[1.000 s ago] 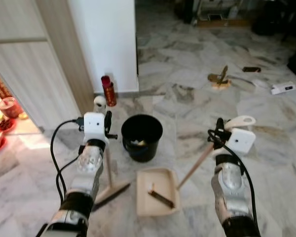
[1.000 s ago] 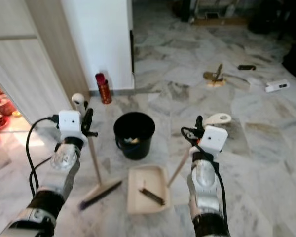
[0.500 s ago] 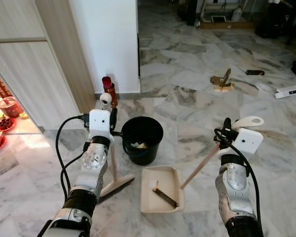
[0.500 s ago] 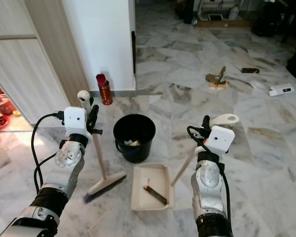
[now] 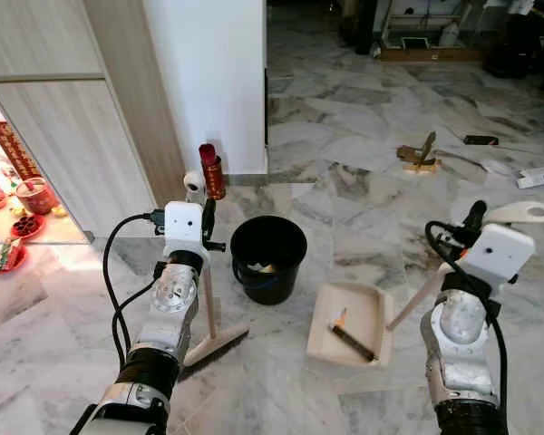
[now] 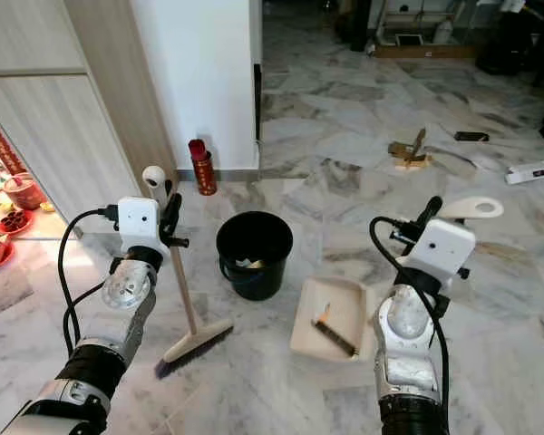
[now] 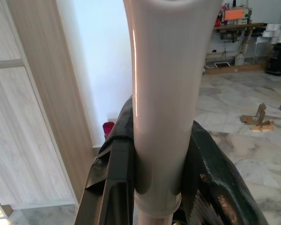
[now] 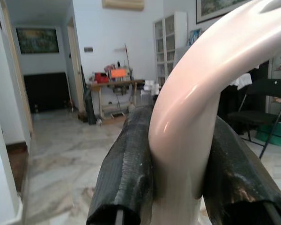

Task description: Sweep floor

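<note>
left gripper (image 7: 157, 187) is clamped on the pale broom handle (image 6: 183, 290), bristles on the marble floor (image 6: 344, 109) beside the black bucket (image 6: 254, 254). right gripper (image 8: 178, 187) grips the cream dustpan (image 6: 331, 319) handle; head views show debris inside, wrist views just the pinched handles.

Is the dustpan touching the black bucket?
Apart. In the right eye view, bare marble floor shows between the dustpan and the black bucket.

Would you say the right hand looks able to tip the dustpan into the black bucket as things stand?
Probably yes: the right hand grips the dustpan by its handle, and bare floor lies between it and the black bucket close by on its left.
</note>
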You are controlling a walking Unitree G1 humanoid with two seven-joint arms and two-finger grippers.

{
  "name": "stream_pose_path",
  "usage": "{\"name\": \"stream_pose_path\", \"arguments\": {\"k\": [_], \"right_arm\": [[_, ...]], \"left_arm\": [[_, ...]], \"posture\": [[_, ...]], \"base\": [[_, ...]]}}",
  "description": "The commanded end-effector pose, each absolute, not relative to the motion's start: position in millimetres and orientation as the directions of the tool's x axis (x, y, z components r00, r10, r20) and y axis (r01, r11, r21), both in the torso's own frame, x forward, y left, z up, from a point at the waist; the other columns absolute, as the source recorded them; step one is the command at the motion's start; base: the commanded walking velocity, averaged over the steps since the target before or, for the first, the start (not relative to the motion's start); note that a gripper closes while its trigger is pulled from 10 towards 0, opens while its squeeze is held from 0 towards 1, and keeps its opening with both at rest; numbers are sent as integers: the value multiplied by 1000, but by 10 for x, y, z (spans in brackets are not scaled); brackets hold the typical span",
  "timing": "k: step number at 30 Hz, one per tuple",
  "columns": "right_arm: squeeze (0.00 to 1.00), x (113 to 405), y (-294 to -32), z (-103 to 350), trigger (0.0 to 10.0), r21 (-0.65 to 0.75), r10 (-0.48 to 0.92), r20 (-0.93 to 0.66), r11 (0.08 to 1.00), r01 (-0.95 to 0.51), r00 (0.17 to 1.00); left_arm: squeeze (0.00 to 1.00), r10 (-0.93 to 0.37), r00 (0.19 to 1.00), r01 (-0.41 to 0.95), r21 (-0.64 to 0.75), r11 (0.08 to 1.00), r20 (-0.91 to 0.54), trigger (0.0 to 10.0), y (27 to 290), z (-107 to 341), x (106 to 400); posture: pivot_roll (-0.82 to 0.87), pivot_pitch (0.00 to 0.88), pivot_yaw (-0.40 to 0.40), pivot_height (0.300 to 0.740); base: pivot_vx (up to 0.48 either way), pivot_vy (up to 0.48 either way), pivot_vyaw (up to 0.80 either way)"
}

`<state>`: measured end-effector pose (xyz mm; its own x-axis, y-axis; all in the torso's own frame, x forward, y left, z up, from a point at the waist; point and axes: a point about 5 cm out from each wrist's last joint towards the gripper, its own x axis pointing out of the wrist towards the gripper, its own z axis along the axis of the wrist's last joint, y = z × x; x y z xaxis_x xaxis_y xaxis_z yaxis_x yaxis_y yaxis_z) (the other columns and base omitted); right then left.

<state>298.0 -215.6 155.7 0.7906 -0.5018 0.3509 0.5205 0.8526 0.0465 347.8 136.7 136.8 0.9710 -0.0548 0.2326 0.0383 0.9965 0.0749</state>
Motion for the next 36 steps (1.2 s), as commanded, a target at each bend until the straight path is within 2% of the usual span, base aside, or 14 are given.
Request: {"name": "stream_pose_path", "arguments": {"k": [1,16,26,29,36], "right_arm": [[0,2972,-2046,1757,10000,73,-475,404,869,489,782],[0,2883,-1757,2506,10000,214,-477,540,874,435,693],[0,2935,-1679,2644,10000,253,-447,558,894,369,700],[0,3019,-1571,2705,10000,238,-372,582,928,287,723],[0,3102,-1485,2765,10000,231,-325,598,945,231,732]], "left_arm": [[0,-49,963,28,82,996,267,10000,1385,1447,3495],[0,-58,960,35,87,996,273,10000,1379,1472,3514],[0,-59,960,36,86,996,274,10000,1364,1480,3523],[0,-57,960,34,88,995,275,10000,1360,1482,3524],[0,-56,959,31,93,995,278,10000,1361,1480,3517]], "posture": [[-27,16,14,740],[-26,6,20,740],[-31,3,21,740],[-30,3,19,740],[-28,2,17,740]], "base": [[0,0,0],[0,0,0],[0,0,0],[0,0,0],[186,0,0]]}}
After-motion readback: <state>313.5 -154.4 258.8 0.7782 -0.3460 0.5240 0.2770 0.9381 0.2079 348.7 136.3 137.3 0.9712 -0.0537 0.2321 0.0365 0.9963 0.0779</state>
